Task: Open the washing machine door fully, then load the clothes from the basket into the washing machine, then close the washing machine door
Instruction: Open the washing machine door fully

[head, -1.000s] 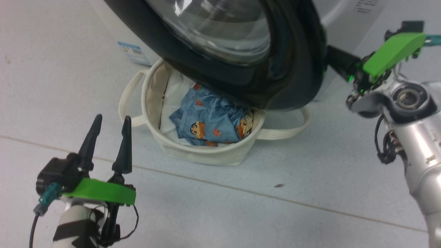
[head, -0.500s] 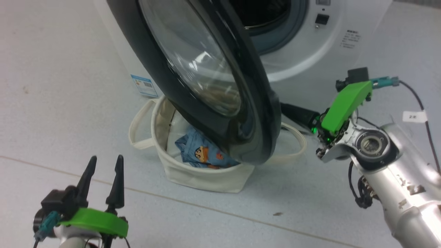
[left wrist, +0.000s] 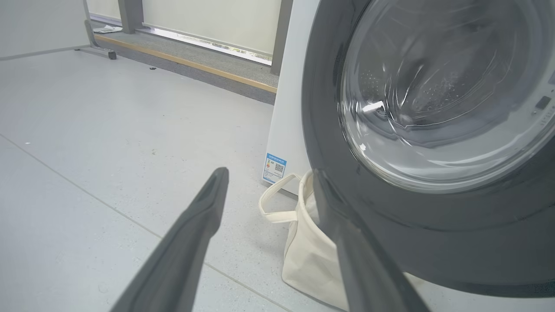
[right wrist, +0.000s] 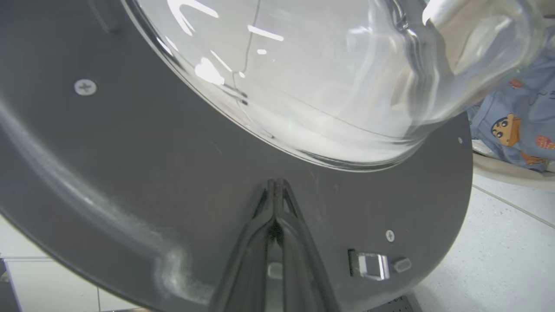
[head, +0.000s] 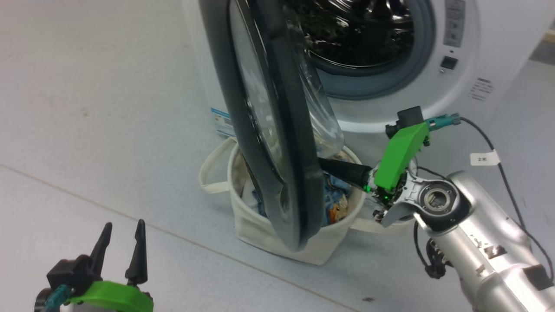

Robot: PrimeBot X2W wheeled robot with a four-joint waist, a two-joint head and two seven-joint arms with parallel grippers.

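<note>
The washing machine [head: 433, 86] stands at the top of the head view with its steel drum [head: 360, 30] exposed. The washing machine door [head: 277, 143] hangs edge-on over the basket [head: 303, 247]. My right gripper [head: 324, 164] is shut, and its fingertips [right wrist: 275, 184] press on the door's dark inner face below the glass bowl [right wrist: 325, 86]. The clothes [head: 334, 203] lie in the basket, blue with cartoon prints [right wrist: 516, 125]. Low at the left, my left gripper [head: 121, 227] is open and empty. Its wrist view shows the door's outer side [left wrist: 433, 225] and the basket [left wrist: 303, 255].
A blue label sticker [left wrist: 274, 168] marks the machine's white side. The basket's looped handle [head: 210, 173] sticks out to the left. Grey floor tiles [head: 86, 130] spread left of the machine. A door latch [right wrist: 368, 264] sits near my right fingers.
The door has swung further open, from face-on to edge-on, with my shut right gripper following against it. The head camera has shifted, bringing the drum into view.
</note>
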